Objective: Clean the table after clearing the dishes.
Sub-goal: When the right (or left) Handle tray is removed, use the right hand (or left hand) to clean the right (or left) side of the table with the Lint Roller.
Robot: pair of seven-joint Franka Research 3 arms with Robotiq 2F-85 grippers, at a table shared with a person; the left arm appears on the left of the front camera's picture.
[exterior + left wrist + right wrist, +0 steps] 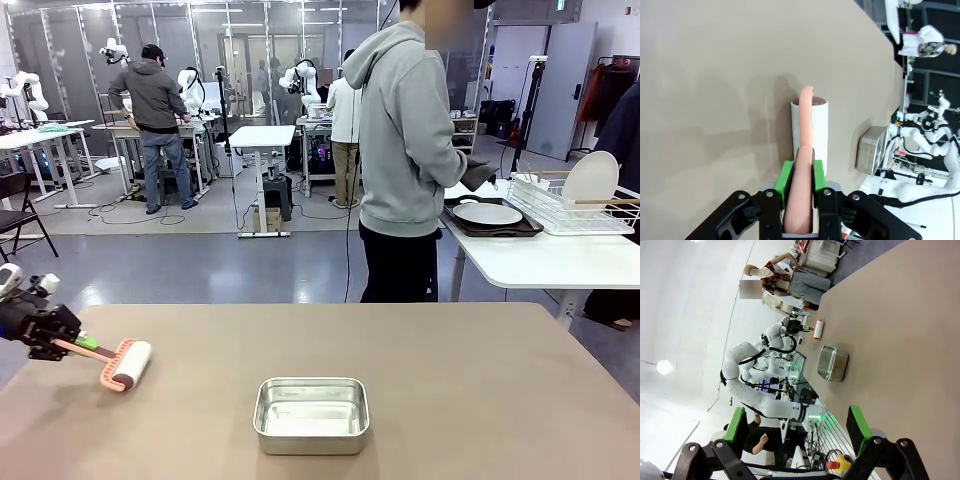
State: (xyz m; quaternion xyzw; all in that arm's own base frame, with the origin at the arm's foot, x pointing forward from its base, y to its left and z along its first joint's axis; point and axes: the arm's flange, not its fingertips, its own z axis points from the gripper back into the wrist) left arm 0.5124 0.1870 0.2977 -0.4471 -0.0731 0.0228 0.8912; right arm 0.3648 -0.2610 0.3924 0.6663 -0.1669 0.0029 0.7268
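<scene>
The table (450, 370) looks cleared of dishes (487, 213); the left hand (62, 345) grips a roller (130, 364), the right hand (797, 422) gapes, cleaning seemingly ahead.

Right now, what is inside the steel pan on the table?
The pan looks empty: its bare shiny bottom shows, with nothing lying on it. Its near wall covers a thin strip of the bottom along that side.

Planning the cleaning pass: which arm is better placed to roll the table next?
Left. The left pincer is shut on the lint roller by its pink handle, the roll down at the table surface. The right pincer stands open, holding nothing.
</scene>
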